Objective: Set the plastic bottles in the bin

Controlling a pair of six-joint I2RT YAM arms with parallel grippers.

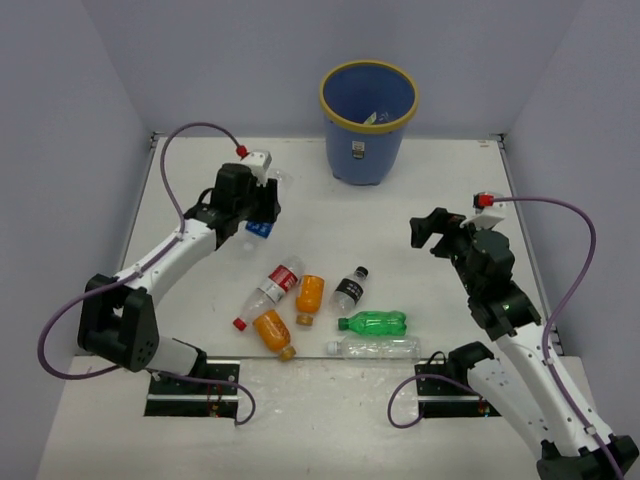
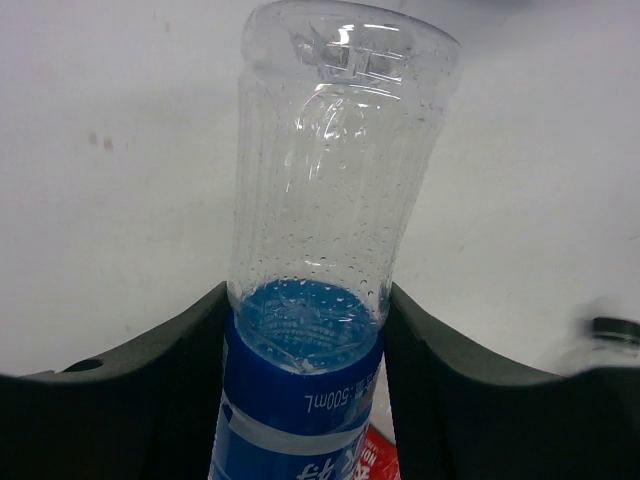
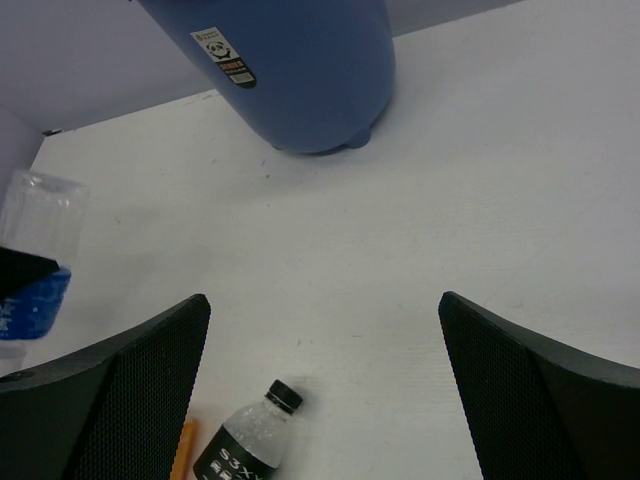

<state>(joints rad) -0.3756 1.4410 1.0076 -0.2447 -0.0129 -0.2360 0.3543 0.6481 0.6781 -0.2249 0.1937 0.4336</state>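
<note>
From my remote station I see a white table with a matte top. It bears a few small faint marks, visible in the left wrist view, and light soiling toward its near edge. The table is enclosed on three sides by plain pale grey-lavender panels: a back wall, a left wall and a right wall, each meeting the table top at its edge. Two black plates lie flat at the table's near edge, a left plate and a right plate, well apart from each other.
</note>
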